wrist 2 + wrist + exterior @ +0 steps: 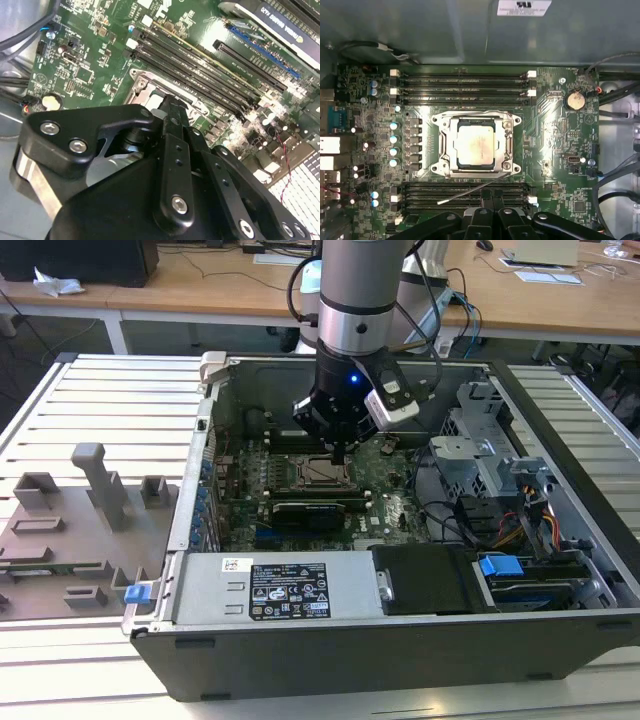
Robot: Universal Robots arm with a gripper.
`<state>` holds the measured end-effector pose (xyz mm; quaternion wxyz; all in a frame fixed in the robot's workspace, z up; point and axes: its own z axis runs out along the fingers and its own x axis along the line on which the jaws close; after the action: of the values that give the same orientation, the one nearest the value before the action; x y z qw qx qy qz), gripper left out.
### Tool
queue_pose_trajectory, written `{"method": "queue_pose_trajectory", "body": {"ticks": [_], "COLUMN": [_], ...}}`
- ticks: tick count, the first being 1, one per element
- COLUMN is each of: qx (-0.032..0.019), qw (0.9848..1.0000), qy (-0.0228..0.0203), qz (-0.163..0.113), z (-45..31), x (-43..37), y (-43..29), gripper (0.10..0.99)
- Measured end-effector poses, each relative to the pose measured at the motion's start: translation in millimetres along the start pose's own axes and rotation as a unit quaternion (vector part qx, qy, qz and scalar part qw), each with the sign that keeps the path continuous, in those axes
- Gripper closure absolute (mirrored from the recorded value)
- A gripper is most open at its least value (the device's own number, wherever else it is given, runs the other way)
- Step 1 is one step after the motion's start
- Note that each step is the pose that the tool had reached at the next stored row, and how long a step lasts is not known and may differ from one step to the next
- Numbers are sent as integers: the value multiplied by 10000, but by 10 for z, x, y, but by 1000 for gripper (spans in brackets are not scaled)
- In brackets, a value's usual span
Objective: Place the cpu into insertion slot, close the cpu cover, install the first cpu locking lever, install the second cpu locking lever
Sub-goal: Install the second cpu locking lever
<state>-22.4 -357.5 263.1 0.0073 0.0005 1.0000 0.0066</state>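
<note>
The cpu [476,145], a pale silvery square, lies in the insertion slot [440,122] at the middle of the green board. The cpu cover [507,146] lies flat around it as a metal frame. One thin wire locking lever [465,194] stands free and slants across the memory slots beside the socket. A second lever [470,112] runs along the socket's opposite edge. My gripper [490,199] hovers just beside the free lever with its black fingers [172,117] together; whether they touch the lever I cannot tell. In the exterior view the gripper [340,452] hangs right over the socket [318,472].
Long black memory slots [465,85] flank the socket. A black expansion card [310,512], the power supply [270,585], a drive cage [480,455] and loose cables [450,520] crowd the case. A grey fixture plate [70,530] lies outside at the exterior view's left.
</note>
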Motion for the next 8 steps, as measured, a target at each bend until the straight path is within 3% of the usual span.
{"method": "queue_pose_trajectory", "body": {"ticks": [3,6,7,8], "qx": [-19,-160,-262,-318], "qw": [10000,9999,9997,9995], "qy": [0,0,0,0], "qz": [0,1,3,4], "z": [58,69,72,77], "x": [10,42,61,76], "y": [-17,-41,-60,-84], "gripper": [980,980,980,980]}}
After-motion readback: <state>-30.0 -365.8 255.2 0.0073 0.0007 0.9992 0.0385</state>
